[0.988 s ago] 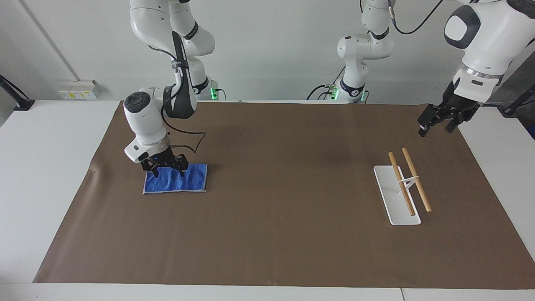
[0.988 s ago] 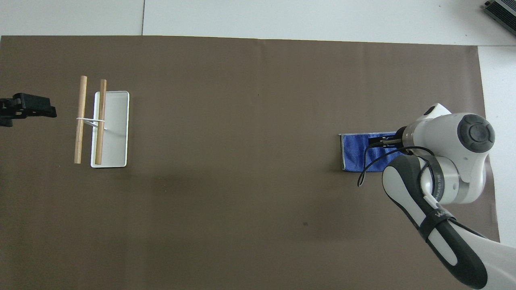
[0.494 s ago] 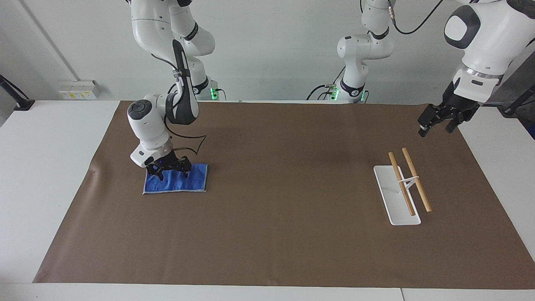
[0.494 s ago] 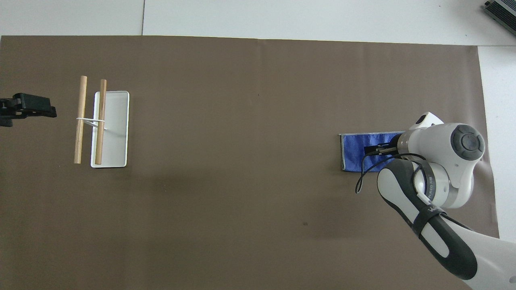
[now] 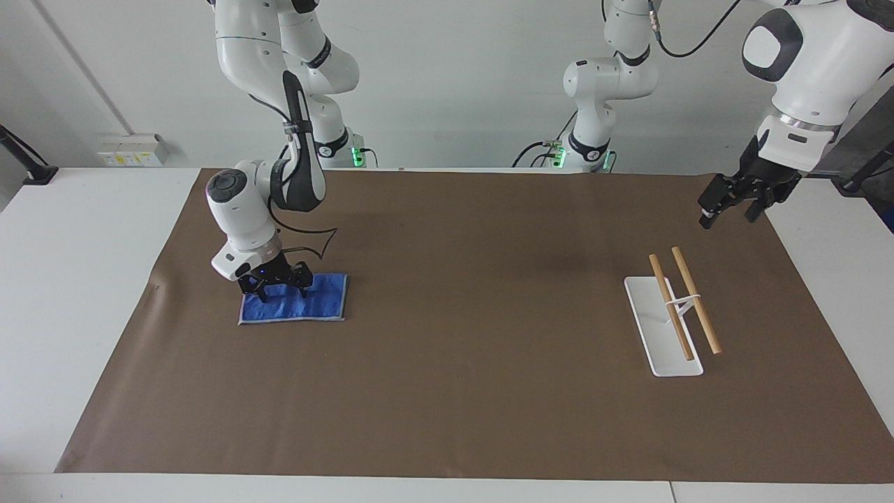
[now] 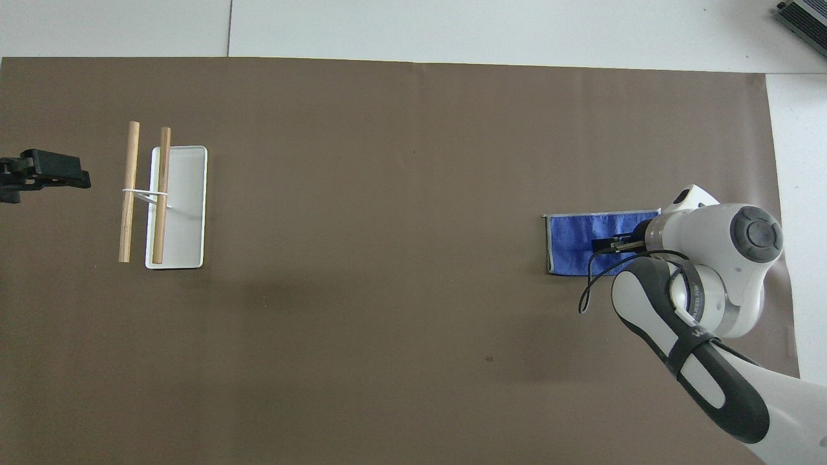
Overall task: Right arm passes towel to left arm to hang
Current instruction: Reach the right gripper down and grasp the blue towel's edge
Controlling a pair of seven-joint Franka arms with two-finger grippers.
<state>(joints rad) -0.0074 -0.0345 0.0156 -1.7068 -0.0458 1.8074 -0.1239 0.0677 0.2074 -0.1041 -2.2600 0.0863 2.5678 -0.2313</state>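
Note:
The bright blue towel (image 5: 320,302) lies flat on the brown mat at the right arm's end of the table; it also shows in the overhead view (image 6: 568,240). My right gripper (image 5: 283,292) is open, its fingertips spread and down on the part of the towel nearer the robots; in the overhead view the right gripper (image 6: 606,245) covers the towel's middle. The towel is not lifted. My left gripper (image 5: 728,215) is open and empty in the air over the mat's edge at the left arm's end, waiting; its tip shows in the overhead view (image 6: 48,175).
A hanging rack with a white base (image 5: 646,318) and two wooden dowels (image 5: 691,297) stands at the left arm's end, about as far from the robots as the left gripper. It shows in the overhead view too (image 6: 187,213). A brown mat (image 5: 475,349) covers the table.
My right gripper has shifted a little over the towel toward the robots, its wrist turning slightly. The towel and the left arm have not moved.

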